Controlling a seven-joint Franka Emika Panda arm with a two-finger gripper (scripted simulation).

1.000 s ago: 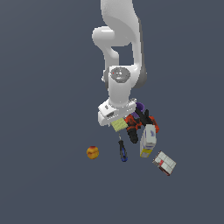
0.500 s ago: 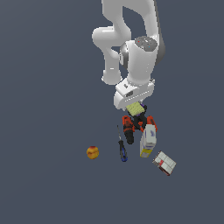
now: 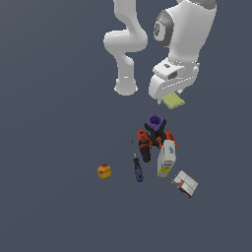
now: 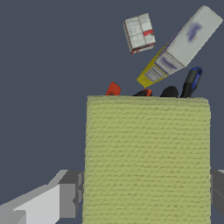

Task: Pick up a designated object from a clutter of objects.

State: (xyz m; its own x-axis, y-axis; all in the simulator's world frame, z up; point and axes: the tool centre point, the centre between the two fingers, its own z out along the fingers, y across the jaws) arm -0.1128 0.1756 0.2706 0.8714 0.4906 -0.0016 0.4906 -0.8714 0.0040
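- The white Panda arm's gripper [image 3: 173, 98] is clenched on the thin, flat, pale yellow-green square pad [image 3: 173, 101]; in the exterior view the pad sticks out beneath the white hand, lifted clear of the dark grey bench [image 3: 54, 147].
- In the wrist view the pad [image 4: 147, 159], with its faint grid texture, fills the middle of the picture, and a grey finger [image 4: 70, 194] presses against one of its side edges; the other finger [image 4: 217, 190] shows only at the picture's edge, against the opposite side.
- The rest of the clutter lies on the bench below the lifted pad.
- A purple cup [image 3: 155, 121] stands upright at the far end of the group, touching the red-and-black drill [image 3: 150, 140].
- A tall white-and-yellow carton [image 3: 166, 157] stands upright, just beside the drill on the exterior view's right.
- A blue-handled screwdriver [image 3: 138, 169] lies just beside the drill, on the exterior view's left of the carton.
- A small white-and-red box [image 3: 185, 183] sits near the carton's lower end, apart from it.
- A round red-and-yellow fruit [image 3: 104, 171] rests well apart on the exterior view's left.
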